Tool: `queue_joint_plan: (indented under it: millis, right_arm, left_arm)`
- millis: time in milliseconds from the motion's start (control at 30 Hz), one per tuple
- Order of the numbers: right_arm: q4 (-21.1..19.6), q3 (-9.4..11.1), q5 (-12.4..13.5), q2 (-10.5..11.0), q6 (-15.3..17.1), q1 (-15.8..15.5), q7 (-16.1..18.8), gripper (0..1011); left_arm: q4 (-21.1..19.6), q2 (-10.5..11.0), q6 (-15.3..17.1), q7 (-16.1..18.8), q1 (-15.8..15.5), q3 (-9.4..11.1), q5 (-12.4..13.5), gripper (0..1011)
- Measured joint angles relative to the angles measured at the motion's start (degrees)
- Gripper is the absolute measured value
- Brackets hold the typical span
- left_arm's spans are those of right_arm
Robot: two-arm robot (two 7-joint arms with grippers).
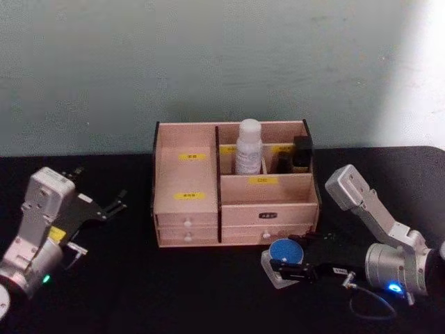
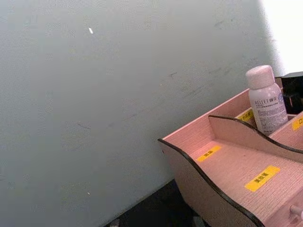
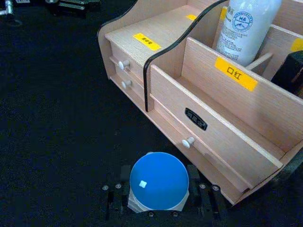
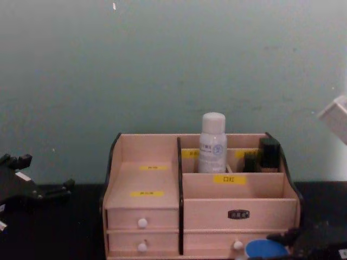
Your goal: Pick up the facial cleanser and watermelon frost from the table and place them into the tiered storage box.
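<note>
watermelon frost jar (image 3: 159,181) on table (image 1: 174,292), just in front of tiered storage box (image 1: 188,177). right gripper (image 1: 285,266) looks clamped on its sides. lift clear of the front wall before moving in. left gripper (image 1: 113,203) parked left, fingers spread.

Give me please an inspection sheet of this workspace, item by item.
Surface: black table, matt.
Job's things: tiered storage box upright at centre; white bottle standing in a rear compartment; blue-lidded jar on the table before the box's right drawers.
Clutter: dark item in the rear right compartment.
Tools: left tool open, left of the box; right tool at the jar.
Cables: thin blue loop by the right arm.
Surroundings: grey-green wall behind.
</note>
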Motion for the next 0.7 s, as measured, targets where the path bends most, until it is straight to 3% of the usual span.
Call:
queue_joint_plan:
  millis: [700]
  right_arm:
    - [-8.0, 2.4, 3.4, 2.9, -0.9, -1.4, 0.6, 717]
  left_arm:
    - [0.0, 0.0, 0.0, 0.0, 0.0, 0.0, 0.0, 1001]
